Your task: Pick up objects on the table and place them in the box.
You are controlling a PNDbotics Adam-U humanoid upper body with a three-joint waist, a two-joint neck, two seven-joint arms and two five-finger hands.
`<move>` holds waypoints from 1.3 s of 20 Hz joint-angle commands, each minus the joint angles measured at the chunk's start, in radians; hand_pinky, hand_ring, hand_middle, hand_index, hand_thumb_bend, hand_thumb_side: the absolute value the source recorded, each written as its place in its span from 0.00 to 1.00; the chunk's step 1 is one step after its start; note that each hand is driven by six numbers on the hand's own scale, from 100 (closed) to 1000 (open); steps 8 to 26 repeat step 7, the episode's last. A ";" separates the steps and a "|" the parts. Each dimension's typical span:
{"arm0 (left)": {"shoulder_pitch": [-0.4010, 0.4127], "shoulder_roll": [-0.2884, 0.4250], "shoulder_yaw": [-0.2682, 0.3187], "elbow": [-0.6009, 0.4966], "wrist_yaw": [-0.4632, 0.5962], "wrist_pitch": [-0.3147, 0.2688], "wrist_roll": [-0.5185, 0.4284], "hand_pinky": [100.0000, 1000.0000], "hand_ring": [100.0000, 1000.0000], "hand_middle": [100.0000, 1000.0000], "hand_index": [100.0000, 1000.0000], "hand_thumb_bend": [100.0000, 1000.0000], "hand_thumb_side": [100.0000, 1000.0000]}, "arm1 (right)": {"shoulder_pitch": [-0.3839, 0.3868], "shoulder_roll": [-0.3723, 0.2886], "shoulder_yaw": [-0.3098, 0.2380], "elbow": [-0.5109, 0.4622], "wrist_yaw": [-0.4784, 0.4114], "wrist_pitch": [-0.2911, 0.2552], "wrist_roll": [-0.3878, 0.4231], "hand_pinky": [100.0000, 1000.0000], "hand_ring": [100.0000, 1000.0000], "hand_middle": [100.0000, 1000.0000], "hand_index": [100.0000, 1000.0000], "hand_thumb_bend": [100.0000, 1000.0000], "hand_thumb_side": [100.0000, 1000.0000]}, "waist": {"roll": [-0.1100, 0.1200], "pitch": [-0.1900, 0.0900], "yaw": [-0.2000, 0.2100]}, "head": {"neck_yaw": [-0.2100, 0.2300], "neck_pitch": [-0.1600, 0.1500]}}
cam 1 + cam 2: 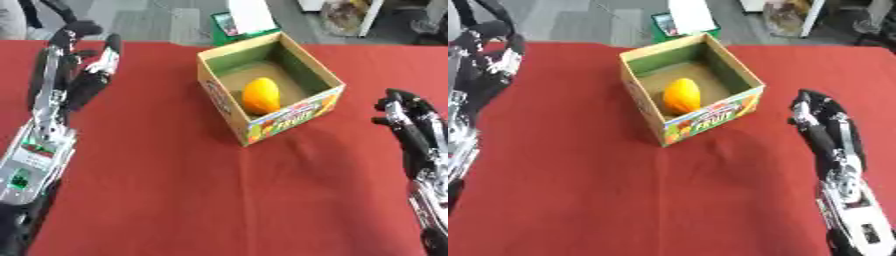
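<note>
An open cardboard box (271,90) sits on the red tablecloth (192,190), a little toward twelve o'clock from the table's middle, turned so that one corner points toward six o'clock. Its outer walls carry a colourful fruit print; the inside walls are green and the floor is plain brown. An orange-yellow oval fruit (261,95) lies inside on the box floor, near the front walls, resting upright on its end or nearly so.

The left hand (92,60) is at about nine o'clock from the box, well apart from it, above the cloth with its fingers bent and thumb apart, holding nothing. The right hand (820,117) is at about four o'clock from the box, also apart from it, fingers relaxed and a little bent, holding nothing.

Between each hand and the box lies only bare cloth, with shallow wrinkles near the box's front corner. Beyond the table's far edge, at twelve o'clock, a green item with a white sheet (249,20) stands on the grey floor.
</note>
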 commanded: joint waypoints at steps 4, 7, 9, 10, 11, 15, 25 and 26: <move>0.047 0.011 0.033 -0.051 0.028 -0.020 0.000 0.81 0.95 0.79 0.71 0.24 0.36 | -0.007 -0.019 -0.010 -0.017 -0.006 -0.003 -0.008 0.59 0.69 0.56 0.71 0.00 0.34 | 0.000 -0.016 0.001 | -0.003 0.005; 0.065 0.009 0.033 -0.056 0.031 -0.020 -0.003 0.81 0.95 0.78 0.70 0.23 0.36 | -0.008 -0.020 -0.010 -0.017 -0.007 -0.004 -0.010 0.59 0.69 0.56 0.71 0.00 0.34 | -0.001 -0.014 0.004 | -0.003 0.006; 0.065 0.009 0.033 -0.056 0.031 -0.020 -0.003 0.81 0.95 0.78 0.70 0.23 0.36 | -0.008 -0.020 -0.010 -0.017 -0.007 -0.004 -0.010 0.59 0.69 0.56 0.71 0.00 0.34 | -0.001 -0.014 0.004 | -0.003 0.006; 0.065 0.009 0.033 -0.056 0.031 -0.020 -0.003 0.81 0.95 0.78 0.70 0.23 0.36 | -0.008 -0.020 -0.010 -0.017 -0.007 -0.004 -0.010 0.59 0.69 0.56 0.71 0.00 0.34 | -0.001 -0.014 0.004 | -0.003 0.006; 0.065 0.009 0.033 -0.056 0.031 -0.020 -0.003 0.81 0.95 0.78 0.70 0.23 0.36 | -0.008 -0.020 -0.010 -0.017 -0.007 -0.004 -0.010 0.59 0.69 0.56 0.71 0.00 0.34 | -0.001 -0.014 0.004 | -0.003 0.006; 0.065 0.009 0.033 -0.056 0.031 -0.020 -0.003 0.81 0.95 0.78 0.70 0.23 0.36 | -0.008 -0.020 -0.010 -0.017 -0.007 -0.004 -0.010 0.59 0.69 0.56 0.71 0.00 0.34 | -0.001 -0.014 0.004 | -0.003 0.006; 0.065 0.009 0.033 -0.056 0.031 -0.020 -0.003 0.81 0.95 0.78 0.70 0.23 0.36 | -0.008 -0.020 -0.010 -0.017 -0.007 -0.004 -0.010 0.59 0.69 0.56 0.71 0.00 0.34 | -0.001 -0.014 0.004 | -0.003 0.006; 0.065 0.009 0.033 -0.056 0.031 -0.020 -0.003 0.81 0.95 0.78 0.70 0.23 0.36 | -0.008 -0.020 -0.010 -0.017 -0.007 -0.004 -0.010 0.59 0.69 0.56 0.71 0.00 0.34 | -0.001 -0.014 0.004 | -0.003 0.006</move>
